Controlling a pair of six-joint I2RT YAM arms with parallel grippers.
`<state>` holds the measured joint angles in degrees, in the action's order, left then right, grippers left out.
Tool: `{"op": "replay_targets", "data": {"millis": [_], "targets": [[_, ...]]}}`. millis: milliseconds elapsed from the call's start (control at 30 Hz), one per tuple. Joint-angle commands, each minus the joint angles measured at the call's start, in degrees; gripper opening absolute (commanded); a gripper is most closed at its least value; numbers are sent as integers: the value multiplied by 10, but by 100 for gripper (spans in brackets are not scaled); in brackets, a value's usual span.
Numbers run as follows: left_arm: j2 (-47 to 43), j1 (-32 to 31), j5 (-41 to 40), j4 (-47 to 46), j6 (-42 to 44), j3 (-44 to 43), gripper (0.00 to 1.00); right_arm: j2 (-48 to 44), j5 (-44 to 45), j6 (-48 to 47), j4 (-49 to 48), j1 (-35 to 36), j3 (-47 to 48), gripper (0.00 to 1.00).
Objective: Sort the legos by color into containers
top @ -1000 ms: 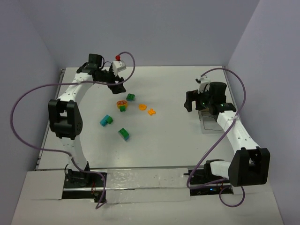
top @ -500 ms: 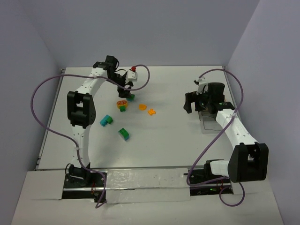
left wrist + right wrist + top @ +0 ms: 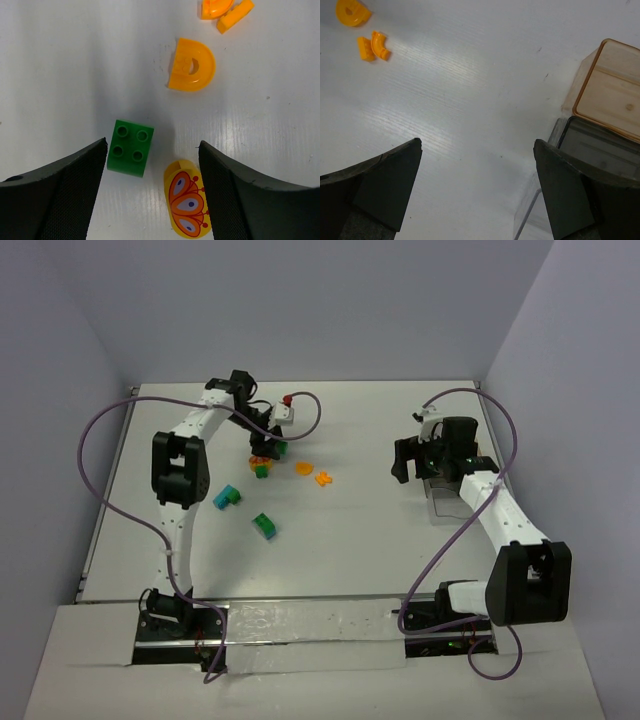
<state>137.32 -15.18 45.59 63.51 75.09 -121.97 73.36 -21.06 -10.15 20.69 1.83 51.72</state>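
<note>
Faintly ribbed white counter (image 3: 470, 100) is left open around the legos (image 3: 265, 525). The left fingers (image 3: 97, 162), parted, are set astride a square four-stud green brick (image 3: 130, 148); contact cannot be judged. A glossy butterfly-printed piece (image 3: 186, 206) is seen just beside it, and an orange half-round (image 3: 192, 66) farther off. The right fingers (image 3: 402, 165), spread wide and empty, are held near the tan container (image 3: 579, 82) and the adjoining clear container (image 3: 540, 200).

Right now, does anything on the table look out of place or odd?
Nothing looks spilled or damaged. One oddity: the green brick and the butterfly-printed yellow piece lie close side by side, both between the open jaws of the left gripper, so a close there might catch both.
</note>
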Motion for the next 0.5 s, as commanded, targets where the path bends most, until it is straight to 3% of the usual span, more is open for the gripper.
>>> {"op": "replay_targets", "data": {"millis": [0, 100, 200, 467], "targets": [[10, 0, 1, -7, 8, -18, 80, 7, -3, -5, 2, -2, 3, 100], [15, 0, -3, -12, 8, -17, 78, 9, -4, -5, 2, -3, 4, 100], [15, 0, -3, -24, 0, -16, 63, 11, -4, -5, 3, -2, 1, 100], [7, 1, -17, -59, -17, -4, 45, 15, -5, -6, 2, -3, 4, 100]]}}
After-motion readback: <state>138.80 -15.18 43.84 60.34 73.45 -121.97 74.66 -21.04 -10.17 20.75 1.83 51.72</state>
